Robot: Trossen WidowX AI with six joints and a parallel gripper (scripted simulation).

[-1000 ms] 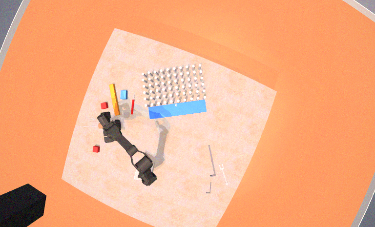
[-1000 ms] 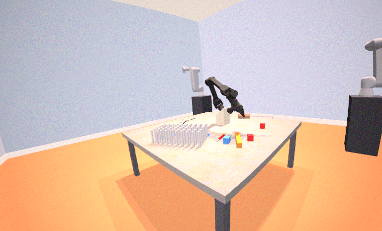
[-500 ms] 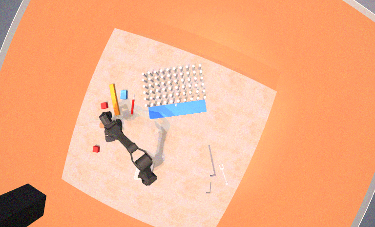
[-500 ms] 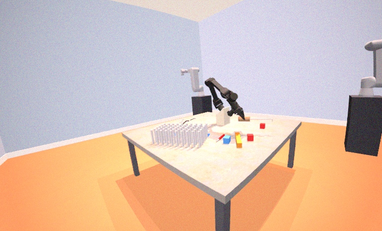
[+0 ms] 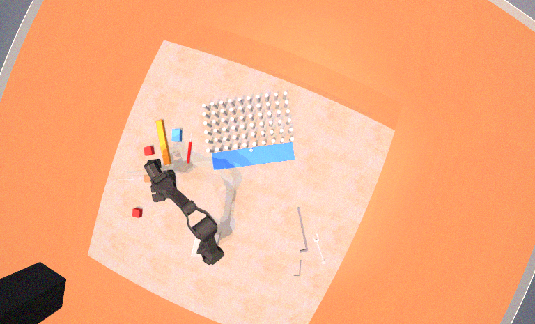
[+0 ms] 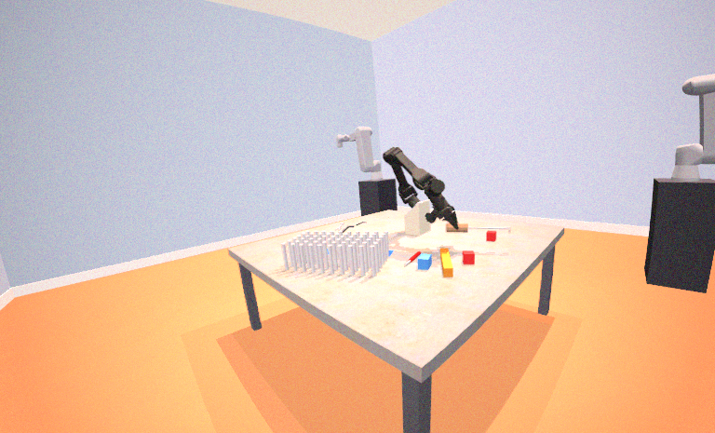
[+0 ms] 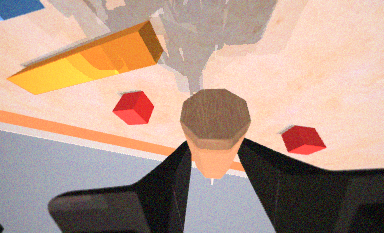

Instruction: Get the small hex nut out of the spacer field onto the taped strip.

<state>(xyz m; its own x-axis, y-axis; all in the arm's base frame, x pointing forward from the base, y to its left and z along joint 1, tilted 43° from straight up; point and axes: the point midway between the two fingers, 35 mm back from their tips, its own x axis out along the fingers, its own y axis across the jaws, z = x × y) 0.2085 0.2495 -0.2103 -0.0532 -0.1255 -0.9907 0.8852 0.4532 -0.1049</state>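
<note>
My gripper (image 5: 150,177) (image 6: 456,226) (image 7: 212,142) is shut on the wooden handle (image 5: 147,178) (image 6: 454,228) (image 7: 215,114) of a tool. Its thin pale rod (image 5: 125,179) (image 6: 490,228) points away from the spacers; its tip is too small to make out. The tool is above the table, left of the field. The small hex nut (image 5: 251,150) lies on the blue taped strip (image 5: 272,152), close to its spacer-side edge. The metal spacers (image 5: 257,96) (image 6: 317,257) stand upright in rows behind the strip. A long hook (image 5: 301,230), a short hook (image 5: 300,267) and a fork (image 5: 320,249) lie at the right.
A yellow bar (image 5: 161,139) (image 6: 446,263) (image 7: 95,63), a blue block (image 5: 176,134) (image 6: 424,262) and a red-handled tool (image 5: 189,152) (image 6: 414,257) lie between gripper and field. One red cube (image 5: 148,150) (image 6: 467,258) (image 7: 134,108) is beside the bar; another red cube (image 5: 136,212) (image 6: 491,236) (image 7: 303,140) lies nearer my base.
</note>
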